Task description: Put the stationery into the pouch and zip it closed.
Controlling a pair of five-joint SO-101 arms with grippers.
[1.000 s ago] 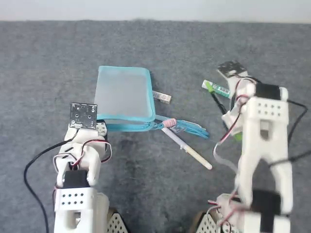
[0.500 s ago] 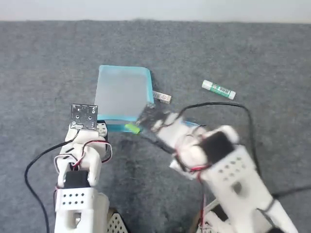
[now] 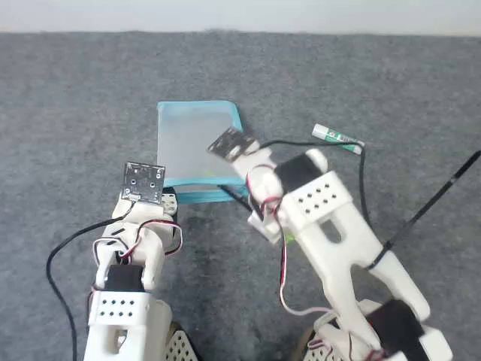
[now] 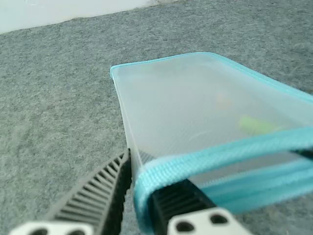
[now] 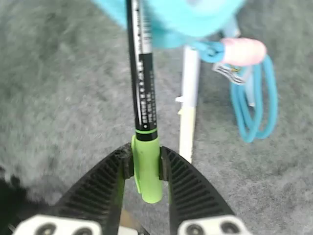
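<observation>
Right wrist view: R hand [image 5: 145, 154] clamps the green cap of a black marker [image 5: 142, 88], barrel reaching the teal pouch [image 5: 195, 17] mouth. White pen [image 5: 188, 107] lies just beside it on the grey desk [image 5: 58, 88], near the pink zip pull [image 5: 243, 51] w/ blue cord. Left wrist view: L hand [image 4: 138, 164] pinches the pouch's teal rim. High view: pouch mid-desk; glue stick [image 3: 338, 138] apart, toward the desk's right edge.

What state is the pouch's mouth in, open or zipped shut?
Open. In the left wrist view the pouch has its upper teal edge lifted off the lower one, pinched in the left gripper, leaving a gap.
</observation>
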